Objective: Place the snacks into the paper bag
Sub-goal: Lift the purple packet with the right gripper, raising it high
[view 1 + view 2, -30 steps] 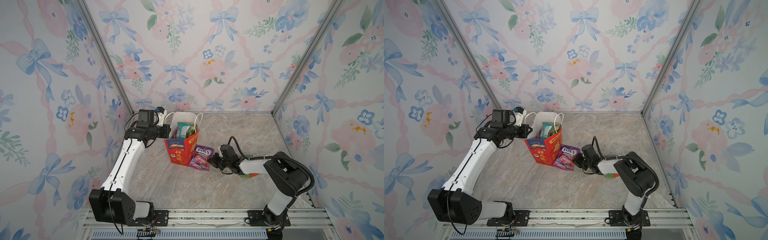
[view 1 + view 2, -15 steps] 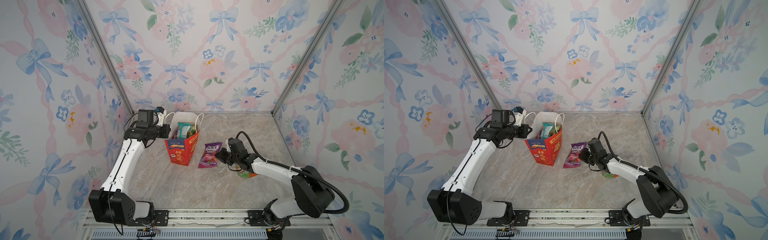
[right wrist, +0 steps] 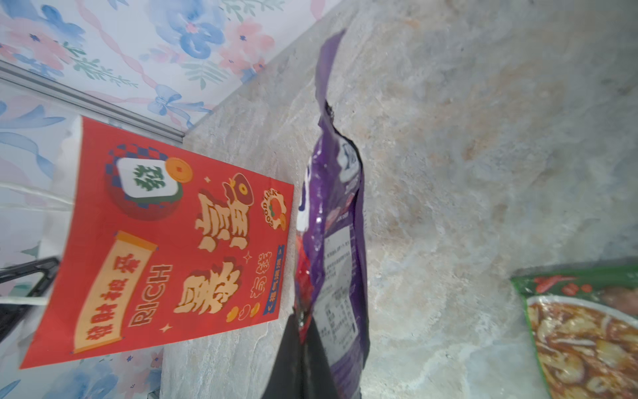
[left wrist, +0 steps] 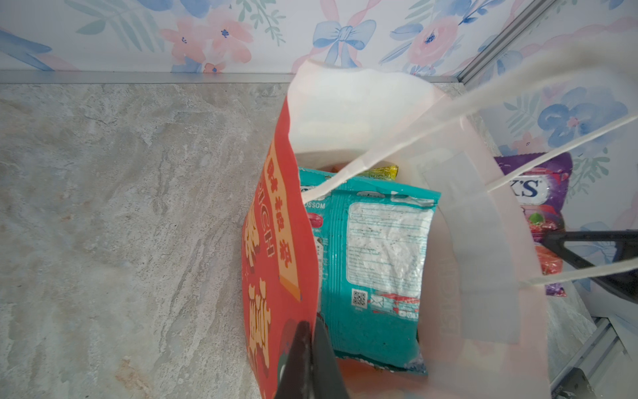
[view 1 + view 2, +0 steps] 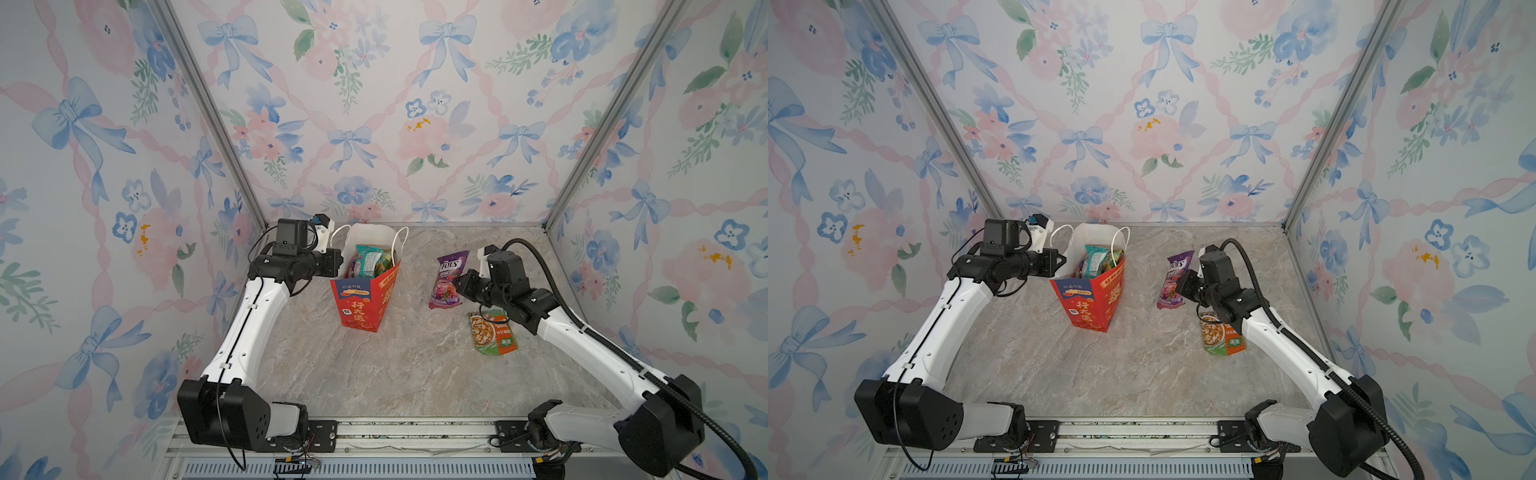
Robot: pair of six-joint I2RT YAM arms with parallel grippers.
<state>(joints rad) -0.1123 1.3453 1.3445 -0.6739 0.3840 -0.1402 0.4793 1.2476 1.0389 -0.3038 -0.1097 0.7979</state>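
Right wrist view: purple packet (image 3: 341, 207) edge inside clenched right end effector (image 3: 302, 324), near paper bag (image 3: 165, 241).

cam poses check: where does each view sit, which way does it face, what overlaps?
Top views: high at the front, looking down and back over the table; both arms show whole, left gripper pinching the paper bag, right gripper holding the purple packet.
Left wrist: on the left arm, looking along its fingertips into the bag at a teal packet.
Right wrist: on the right arm, looking past its fingertips and the purple packet to the bag's red side.
Shared: bag and purple packet appear in all four.
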